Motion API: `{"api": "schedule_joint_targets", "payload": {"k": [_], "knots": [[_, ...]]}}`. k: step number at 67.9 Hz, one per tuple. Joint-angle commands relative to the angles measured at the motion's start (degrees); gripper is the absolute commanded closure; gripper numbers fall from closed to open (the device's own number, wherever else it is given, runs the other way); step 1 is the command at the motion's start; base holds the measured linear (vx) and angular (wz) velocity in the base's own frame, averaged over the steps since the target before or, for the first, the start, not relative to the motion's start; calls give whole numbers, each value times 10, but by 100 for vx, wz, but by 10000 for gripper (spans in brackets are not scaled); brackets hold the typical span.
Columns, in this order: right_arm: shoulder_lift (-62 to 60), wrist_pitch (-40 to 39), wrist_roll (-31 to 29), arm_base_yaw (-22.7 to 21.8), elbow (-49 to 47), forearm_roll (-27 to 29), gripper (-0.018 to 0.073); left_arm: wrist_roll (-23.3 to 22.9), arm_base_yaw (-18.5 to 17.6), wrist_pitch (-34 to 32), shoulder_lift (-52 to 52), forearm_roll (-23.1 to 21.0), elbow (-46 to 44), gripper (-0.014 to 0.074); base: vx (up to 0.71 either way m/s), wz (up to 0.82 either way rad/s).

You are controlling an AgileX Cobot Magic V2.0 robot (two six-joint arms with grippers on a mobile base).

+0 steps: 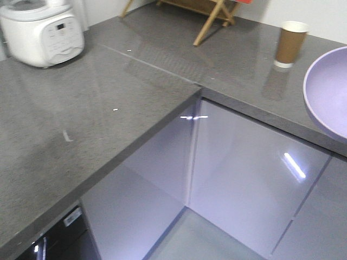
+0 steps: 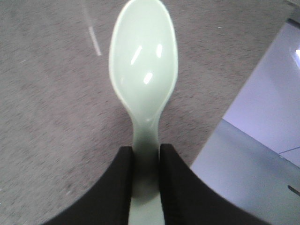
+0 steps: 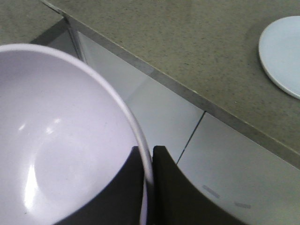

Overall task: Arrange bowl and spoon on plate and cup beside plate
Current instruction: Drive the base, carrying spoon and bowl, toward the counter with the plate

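My left gripper [image 2: 146,152] is shut on the handle of the mint-green spoon [image 2: 143,70], whose scoop points away from me above the grey counter. The lavender bowl [image 3: 61,140] hangs in the air with my right gripper [image 3: 147,154] shut on its rim, one finger inside and one outside. In the front view the bowl [image 1: 329,92] shows at the right edge, over the counter's front edge. The brown paper cup [image 1: 290,44] stands upright at the back right of the counter. The pale plate [image 3: 283,54] lies flat on the counter at the upper right of the right wrist view.
A white rice cooker [image 1: 42,32] stands at the back left of the L-shaped grey counter [image 1: 81,119]. A wooden stand [image 1: 211,16] sits at the back. Glossy cabinet doors [image 1: 244,173] and floor lie below the counter's inner corner.
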Motion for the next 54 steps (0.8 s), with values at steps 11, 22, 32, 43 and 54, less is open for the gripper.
{"api": "schedule_joint_targets", "payload": {"k": [11,22,32,43,54], "knots": [[-6,-33,-7,-2,-15,-2,565,1,-3,-14,-12,2,-15,603,6,-49],[-6,-33,-7,-2,-15,-2,565,1,-3,-14,-12,2,-15,603,6,-51],[-6,-33,-7,-2,-15,-2,565,1,-3,-14,-12,2,-15,603,7,-50],[-6,-33,-7,-2,-15,-2,565,1,-3,-14,-12,2,-15,603,8,-45],[-6,-33,-7,-2,-15,-2,565,1,-3,-14,-12,2,-15,603,9,-39]]}}
